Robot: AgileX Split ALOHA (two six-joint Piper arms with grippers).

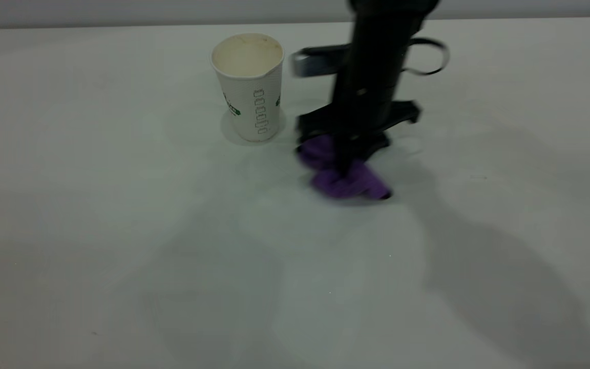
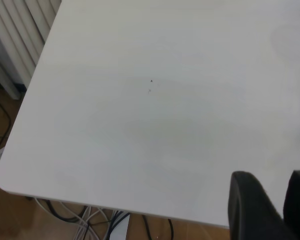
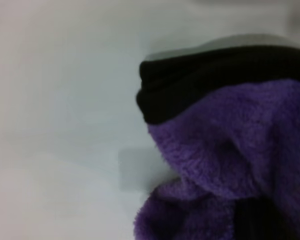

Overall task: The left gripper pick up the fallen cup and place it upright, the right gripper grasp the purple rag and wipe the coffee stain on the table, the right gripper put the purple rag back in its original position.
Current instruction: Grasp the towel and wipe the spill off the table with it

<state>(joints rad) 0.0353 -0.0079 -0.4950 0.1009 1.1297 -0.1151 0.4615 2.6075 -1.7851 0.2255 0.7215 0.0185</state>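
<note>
Exterior – cup: we see the fallen cup (image 1: 250, 84) standing upright on the table (image 1: 95, 256), toward the far side, mouth up and cream inside showing, green print on its wall.
Exterior – rag: the purple rag (image 1: 343, 174) sits bunched on the tabletop, just right of the cup and a little nearer to us, apart from it.
Exterior – right arm: the right gripper (image 1: 343, 154) comes straight down onto the rag – its black fingers are clenched into the purple pile, pressing it against the table.
Exterior – stain: we can't pick out the coffee stain; the rag and gripper cover that patch.
Left wrist – left arm: the left gripper (image 2: 275, 205) shows as two black finger tips (image 2: 245, 200) with a gap between them – released, holding nothing – hanging by the edge of the table (image 2: 140, 125), well away from cup and rag.
Left wrist – surroundings: cables (image 2: 90, 220) trail on the floor (image 2: 10, 125) beyond the table edge.
Right wrist – rag: we're filled with purple fluff, the rag (image 3: 230, 150) bunched up with its black edging (image 3: 210, 80) across the top, lying on the white table (image 3: 65, 100).
</note>
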